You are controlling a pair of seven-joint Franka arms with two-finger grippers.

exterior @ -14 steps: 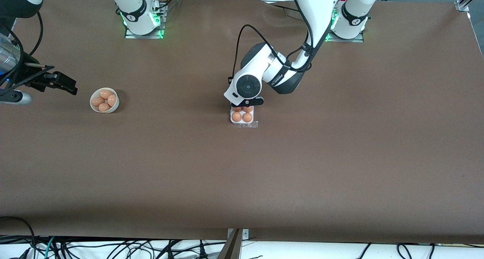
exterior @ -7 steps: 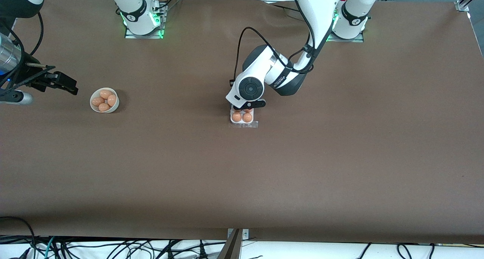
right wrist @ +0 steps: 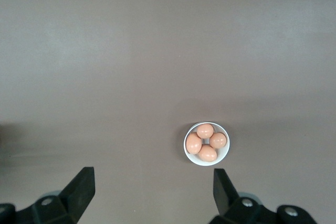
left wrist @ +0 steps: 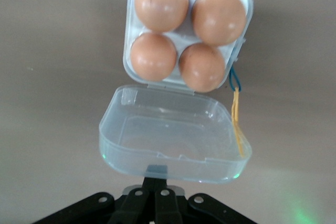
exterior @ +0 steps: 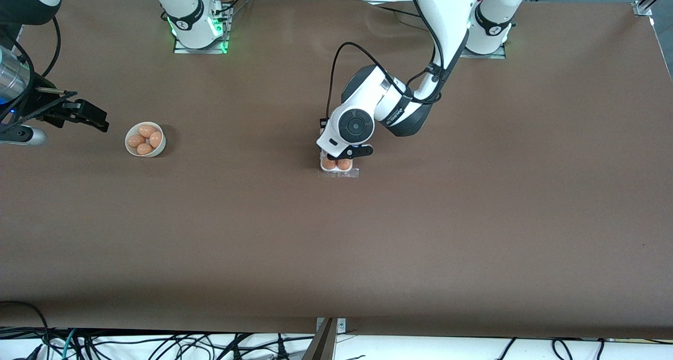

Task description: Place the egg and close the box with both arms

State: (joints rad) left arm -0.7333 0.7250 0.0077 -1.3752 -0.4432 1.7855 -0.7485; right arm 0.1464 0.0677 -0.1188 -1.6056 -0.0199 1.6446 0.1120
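holding the clear lid's edge in pinched fingers, the left hand (left wrist: 156,184) hangs over the four-egg clear plastic box (left wrist: 186,35) mid-surface; the right hand (right wrist: 152,187) waits wide near the round white bowl (right wrist: 207,142).

We note a brown table surface (exterior: 473,218), evenly lit. Black cables (exterior: 157,344) lie along its edge nearest the front camera, over a white strip.
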